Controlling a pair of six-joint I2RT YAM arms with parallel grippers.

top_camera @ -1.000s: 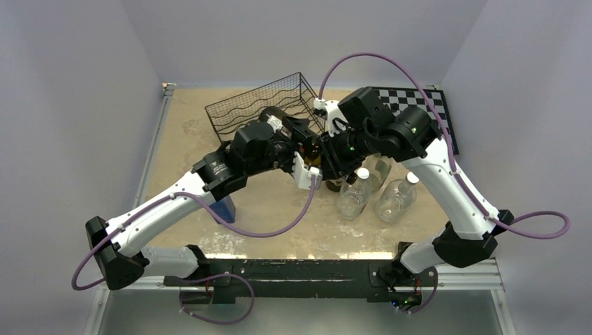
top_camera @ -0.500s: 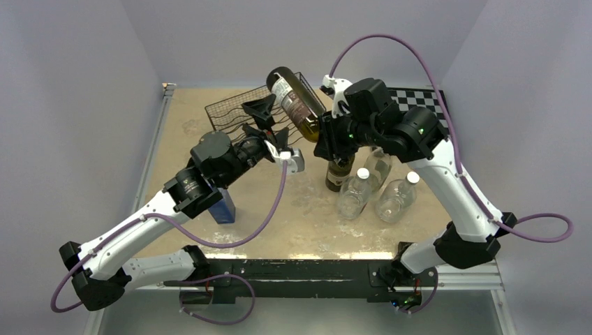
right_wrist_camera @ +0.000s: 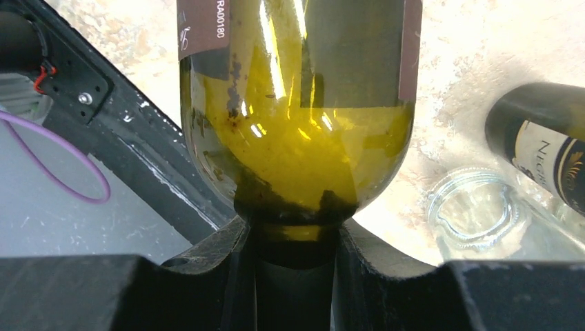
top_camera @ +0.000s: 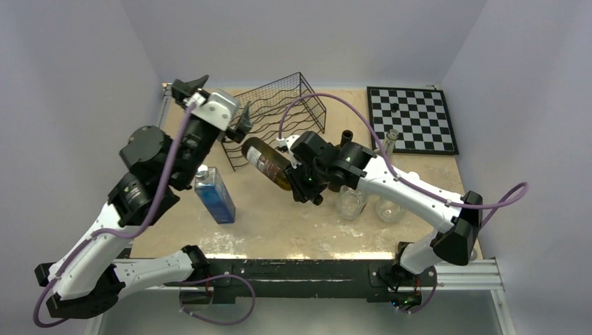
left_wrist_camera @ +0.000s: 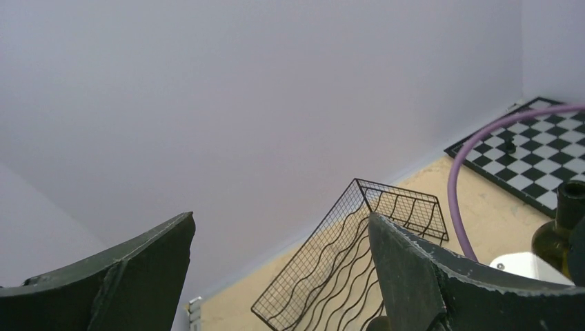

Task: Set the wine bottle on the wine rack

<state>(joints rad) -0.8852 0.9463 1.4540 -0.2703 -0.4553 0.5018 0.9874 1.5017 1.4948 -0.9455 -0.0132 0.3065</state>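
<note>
The wine bottle (right_wrist_camera: pixel 296 124), of smooth olive-green glass with a dark label, is pinched at its neck by the right gripper (right_wrist_camera: pixel 294 252). It is held slanted, its base just beside the black wire rack (top_camera: pixel 276 108) with wavy tiers. The left gripper (left_wrist_camera: pixel 279 231) is spread wide. A clear glass bottle (top_camera: pixel 351 202) is seen near.

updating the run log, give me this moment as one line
right fingers: shut on wine bottle neck | wine bottle: tilted, in air, not yet on wine rack | left fingers: open, empty
</note>
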